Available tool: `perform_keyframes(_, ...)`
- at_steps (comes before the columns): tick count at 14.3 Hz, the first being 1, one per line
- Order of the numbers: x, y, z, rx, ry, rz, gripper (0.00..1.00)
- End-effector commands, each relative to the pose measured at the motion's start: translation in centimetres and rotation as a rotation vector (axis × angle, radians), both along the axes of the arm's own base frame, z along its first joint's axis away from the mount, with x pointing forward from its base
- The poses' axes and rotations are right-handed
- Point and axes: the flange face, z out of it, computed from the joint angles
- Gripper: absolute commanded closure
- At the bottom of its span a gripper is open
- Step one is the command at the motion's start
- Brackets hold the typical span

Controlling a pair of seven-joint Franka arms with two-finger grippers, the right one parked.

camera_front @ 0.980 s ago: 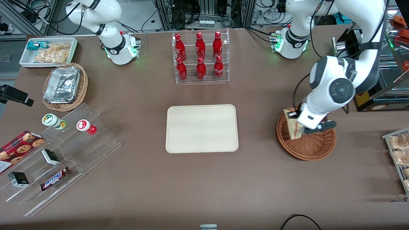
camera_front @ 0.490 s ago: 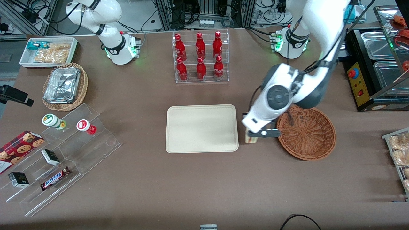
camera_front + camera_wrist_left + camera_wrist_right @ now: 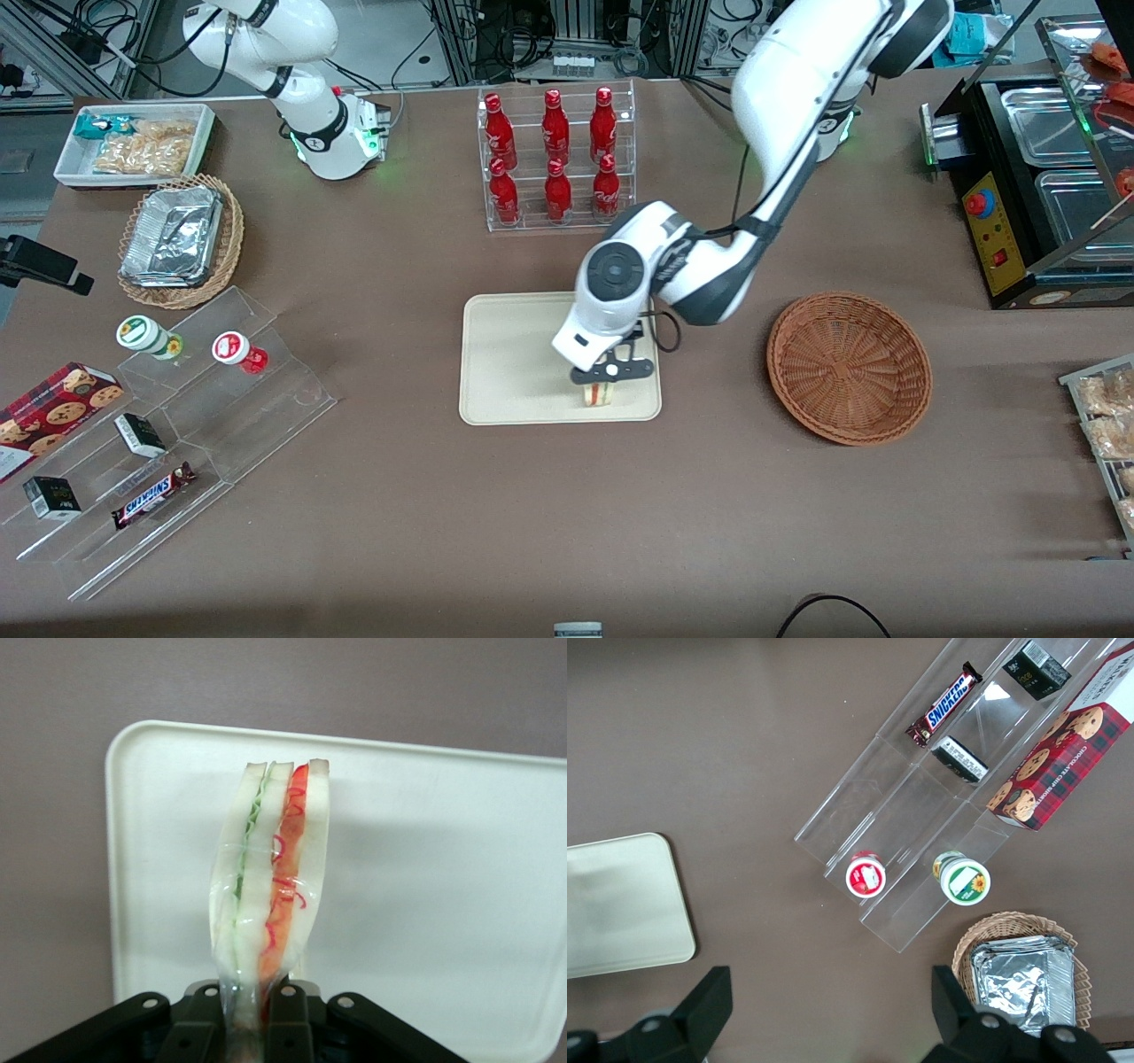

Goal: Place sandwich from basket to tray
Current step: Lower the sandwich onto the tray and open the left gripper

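Note:
My left gripper (image 3: 604, 379) is shut on the sandwich (image 3: 600, 393), a wrapped wedge of pale bread with green and red filling stripes, and holds it over the cream tray (image 3: 514, 354), near the tray's edge closest to the front camera. In the left wrist view the sandwich (image 3: 270, 886) stands upright between the black fingers (image 3: 288, 1023), with the tray (image 3: 443, 868) under it. The reddish-brown wicker basket (image 3: 849, 368) sits beside the tray toward the working arm's end of the table, with nothing in it.
A clear rack of red bottles (image 3: 556, 159) stands farther from the front camera than the tray. Clear stepped shelves (image 3: 177, 425) with snacks, a tan basket of foil containers (image 3: 177, 239) and a white snack bin (image 3: 133, 143) lie toward the parked arm's end.
My left gripper has carried the sandwich out of the basket, past the tray's edge, to a spot over the tray. The basket now holds nothing.

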Motion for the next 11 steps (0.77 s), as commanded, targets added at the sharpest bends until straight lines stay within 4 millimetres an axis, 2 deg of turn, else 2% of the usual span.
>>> perform_keyframes(1, -0.2, -3.2, -1.1, 0.017, -0.041, 0.050, 1.00)
perform_keyframes(3, -1.3, -4.7, -1.9, 0.007, -0.046, 0.044, 1.00)
perform_keyframes(7, -2.7, -6.2, -2.8, -0.006, -0.045, 0.018, 1.00)
perform_keyframes(9, -2.9, -6.2, -3.7, 0.001, -0.038, 0.004, 0.99)
perform_keyframes(10, -2.9, -6.2, -3.8, 0.001, -0.038, 0.001, 0.97)
perform_keyframes(11, -3.0, -6.2, -3.9, 0.003, -0.036, 0.001, 0.87)
